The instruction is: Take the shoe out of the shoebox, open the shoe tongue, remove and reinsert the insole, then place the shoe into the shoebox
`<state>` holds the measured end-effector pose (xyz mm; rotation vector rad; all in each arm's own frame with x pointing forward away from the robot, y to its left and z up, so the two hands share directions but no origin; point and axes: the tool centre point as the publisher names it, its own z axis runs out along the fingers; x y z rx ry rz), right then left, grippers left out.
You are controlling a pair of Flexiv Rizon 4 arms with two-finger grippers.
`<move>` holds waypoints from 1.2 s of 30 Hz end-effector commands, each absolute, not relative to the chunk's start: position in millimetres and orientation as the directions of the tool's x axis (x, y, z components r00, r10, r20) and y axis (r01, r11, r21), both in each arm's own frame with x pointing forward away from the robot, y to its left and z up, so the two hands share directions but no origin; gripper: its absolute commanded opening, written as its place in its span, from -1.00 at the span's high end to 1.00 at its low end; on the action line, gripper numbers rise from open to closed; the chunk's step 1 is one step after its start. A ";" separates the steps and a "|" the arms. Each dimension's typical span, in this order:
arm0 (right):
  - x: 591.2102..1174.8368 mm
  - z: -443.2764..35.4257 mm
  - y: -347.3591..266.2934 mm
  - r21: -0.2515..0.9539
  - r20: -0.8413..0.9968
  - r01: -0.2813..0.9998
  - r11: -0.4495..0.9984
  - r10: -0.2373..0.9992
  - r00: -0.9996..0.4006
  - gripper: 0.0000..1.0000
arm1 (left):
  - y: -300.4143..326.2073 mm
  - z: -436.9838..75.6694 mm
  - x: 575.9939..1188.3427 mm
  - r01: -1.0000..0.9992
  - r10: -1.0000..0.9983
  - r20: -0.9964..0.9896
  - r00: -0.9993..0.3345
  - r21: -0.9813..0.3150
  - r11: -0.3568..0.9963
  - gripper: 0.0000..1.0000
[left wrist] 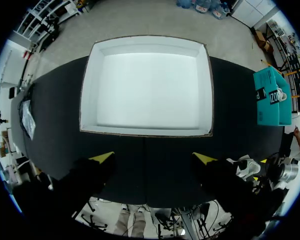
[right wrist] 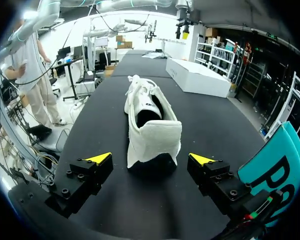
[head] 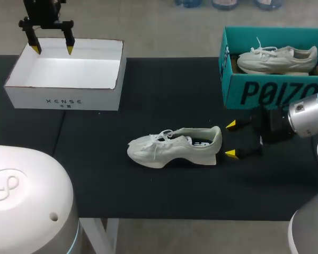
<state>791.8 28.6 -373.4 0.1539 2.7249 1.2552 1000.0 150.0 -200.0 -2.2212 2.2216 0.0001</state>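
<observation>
1. Right fingers (head: 231,139): spread wide, holding nothing. They sit low over the table (head: 95,174) with both yellow tips level and pointing at the shoe's heel.
2. Shoe (head: 175,147): a pale cream lace-up trainer, standing upright on its sole on the black table. Its heel faces my right fingers and its toe points away from them. In the right wrist view the shoe (right wrist: 150,125) lies straight ahead of my right fingers (right wrist: 151,159), centred on the gap between the tips. The heel is just beyond them, and neither tip touches it. The collar gapes toward me and the inside shows dark. The laces lie loose over the front part.
3. Teal shoebox (head: 275,79): an open-topped box beside my right fingers, on the side away from the shoe's sole edge. Its wall (right wrist: 275,160) rises close beside my right arm.
4. Second shoe (head: 278,58): the same pale colour, lying inside the teal shoebox.
5. Left fingers (head: 53,50): spread wide, holding nothing, well apart from the shoe. They hang above the white box (head: 63,79).
6. White box, left wrist view (left wrist: 147,85): an open-topped box lying just ahead of my left fingers (left wrist: 154,158), its near rim between and slightly beyond the tips.
</observation>
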 end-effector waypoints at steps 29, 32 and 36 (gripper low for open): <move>807.8 -417.9 81.2 0.779 0.011 0.012 0.626 0.006 -1.000 -1.00 | 149.9 -200.0 1000.0 -1.000 -1.000 0.000 0.000 0.000 0.000 -1.00; 806.8 -418.6 86.9 0.787 0.018 0.020 0.616 0.009 -1.000 -1.00 | 149.9 -200.0 1000.0 -1.000 -1.000 0.000 0.000 0.000 0.000 -1.00; 806.6 -423.3 91.7 0.791 0.026 0.027 0.611 0.011 -1.000 -1.00 | 149.9 -200.0 1000.0 -1.000 -1.000 0.000 0.000 0.000 0.000 -1.00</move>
